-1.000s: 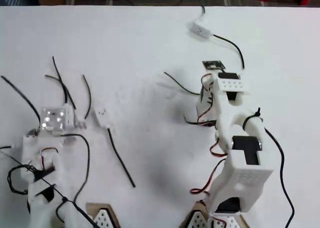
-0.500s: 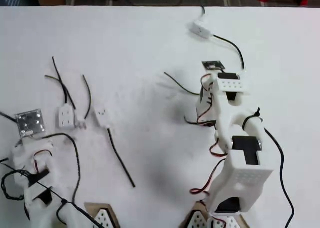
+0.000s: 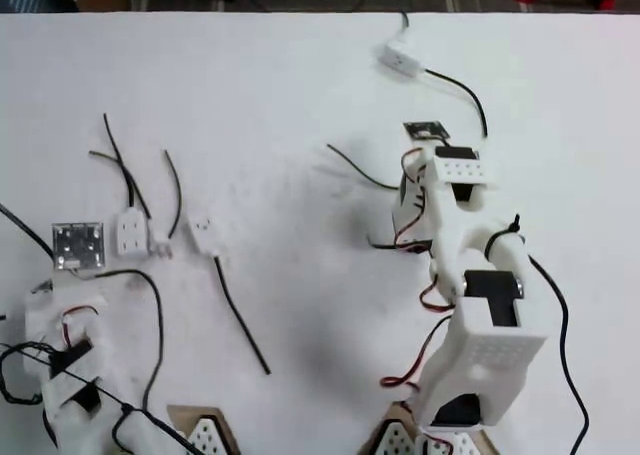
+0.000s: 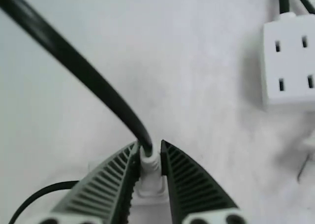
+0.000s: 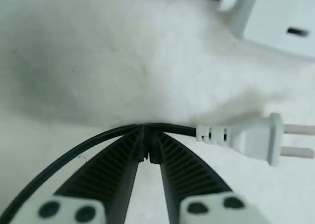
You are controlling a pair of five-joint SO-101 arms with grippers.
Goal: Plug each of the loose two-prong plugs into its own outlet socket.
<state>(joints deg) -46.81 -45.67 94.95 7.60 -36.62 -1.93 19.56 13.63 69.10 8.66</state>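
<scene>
Where the high view looks down on the table [image 3: 300, 125], three white sockets can be counted. A first outlet socket [image 3: 132, 230] lies just beyond the left arm [image 3: 62, 320], with a second outlet socket [image 3: 205, 233] beside it. A far outlet socket [image 3: 402, 58] lies near the table's back edge, beyond the right arm [image 3: 470, 275]. Several black cords [image 3: 240, 320] trail across the table.

The left wrist view adds the grip. The left gripper [image 4: 149, 147] has both fingers narrowed onto one white left plug [image 4: 149, 167], where its left cord [image 4: 83, 76] leaves it. A four-slot socket [image 4: 288, 66] lies near, apart from that plug.

In the right wrist view, the right gripper [image 5: 147, 133] pinches the right cord [image 5: 177, 129], fingers almost touching. Just past them is one white right plug [image 5: 253, 138], with two bare prongs pointing away. A socket corner [image 5: 278, 12] lies beyond, apart from the prongs.
</scene>
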